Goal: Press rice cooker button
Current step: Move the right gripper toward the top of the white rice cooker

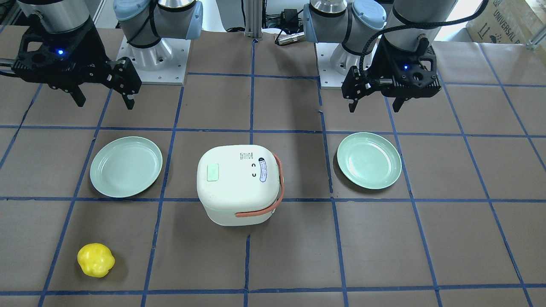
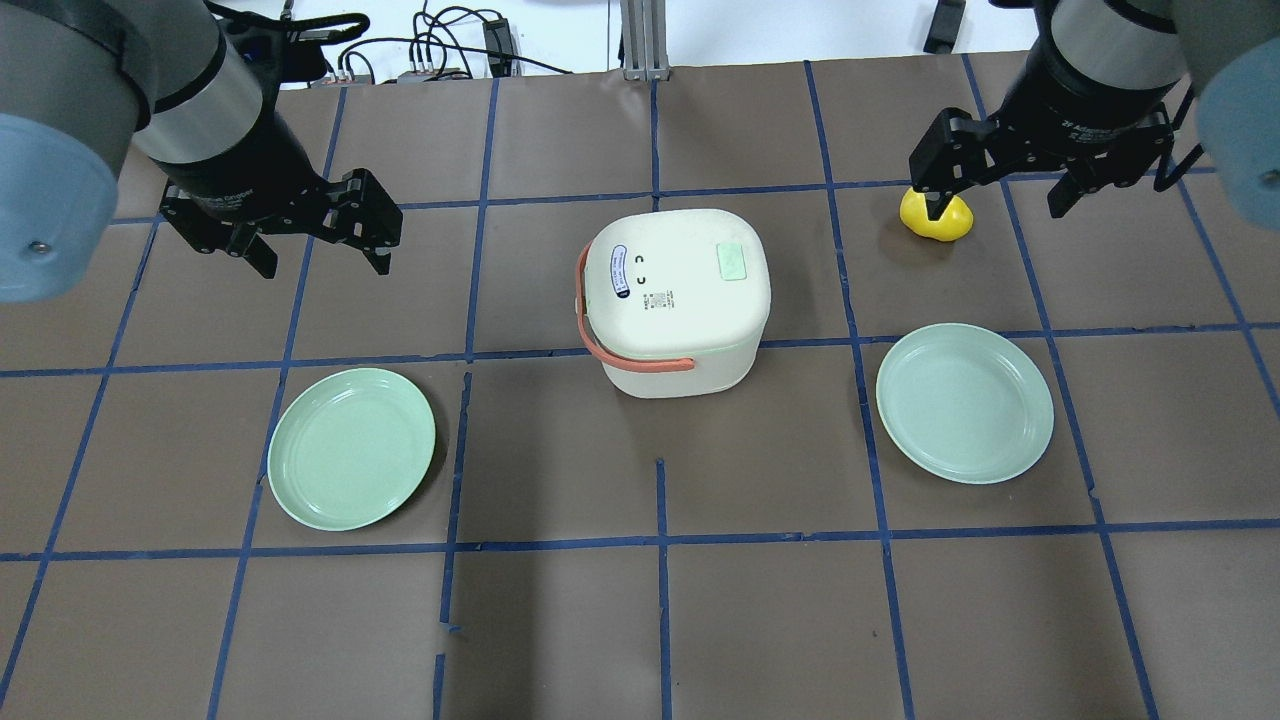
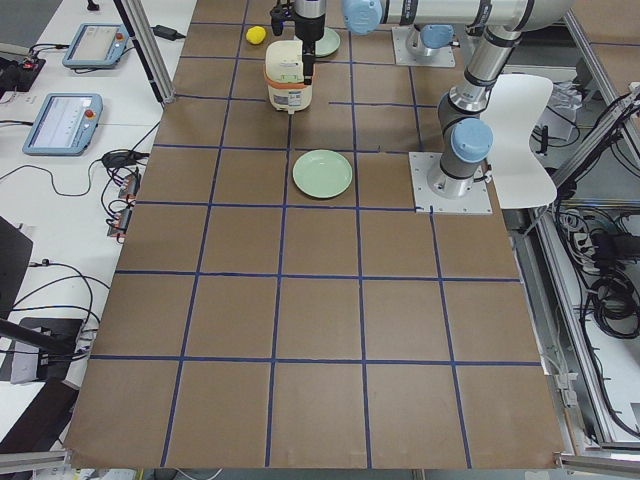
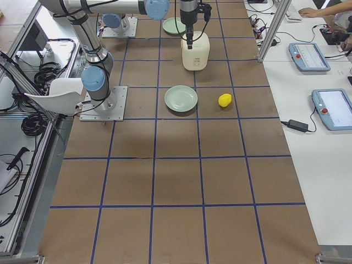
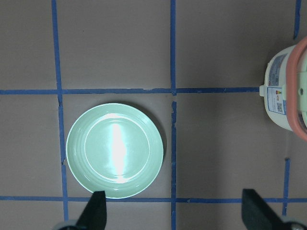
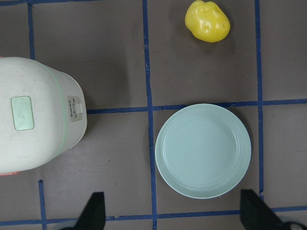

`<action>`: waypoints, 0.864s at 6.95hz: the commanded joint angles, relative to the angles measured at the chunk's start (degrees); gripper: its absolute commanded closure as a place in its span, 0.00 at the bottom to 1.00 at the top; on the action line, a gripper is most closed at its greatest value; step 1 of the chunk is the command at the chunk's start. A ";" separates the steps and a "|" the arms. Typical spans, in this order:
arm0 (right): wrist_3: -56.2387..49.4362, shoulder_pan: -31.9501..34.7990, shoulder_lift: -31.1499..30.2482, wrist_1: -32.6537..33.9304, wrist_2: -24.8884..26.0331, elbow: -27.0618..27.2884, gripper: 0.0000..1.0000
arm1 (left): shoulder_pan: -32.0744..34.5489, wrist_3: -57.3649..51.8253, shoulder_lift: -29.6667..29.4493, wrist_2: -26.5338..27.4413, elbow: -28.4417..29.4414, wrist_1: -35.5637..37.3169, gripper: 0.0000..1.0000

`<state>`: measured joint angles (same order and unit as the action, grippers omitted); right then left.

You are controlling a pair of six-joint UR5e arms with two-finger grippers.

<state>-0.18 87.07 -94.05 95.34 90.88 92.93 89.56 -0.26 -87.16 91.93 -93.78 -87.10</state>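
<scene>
A white rice cooker (image 1: 239,187) with an orange handle stands mid-table, also in the overhead view (image 2: 675,300). A pale green square button (image 1: 212,172) sits on its lid, and shows overhead (image 2: 733,262) and in the right wrist view (image 6: 22,113). My left gripper (image 2: 325,262) is open and empty, hovering left of the cooker and well apart from it. My right gripper (image 2: 994,205) is open and empty, hovering to the cooker's right, near a yellow object. In the left wrist view only the cooker's edge (image 5: 288,93) shows.
A green plate (image 2: 351,448) lies on the left and another green plate (image 2: 965,402) on the right. A yellow lumpy object (image 2: 936,215) lies at the far right, at the near left in the front view (image 1: 95,260). Brown table paper with blue tape lines.
</scene>
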 commanded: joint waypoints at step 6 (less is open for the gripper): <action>4.84 0.12 1.59 5.13 -5.54 0.06 0.93 | 0.00 0.00 -0.03 0.00 0.00 0.00 0.00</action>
<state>4.82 87.18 -92.46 101.90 86.17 93.18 89.56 -0.26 -87.14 91.93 -93.78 -87.10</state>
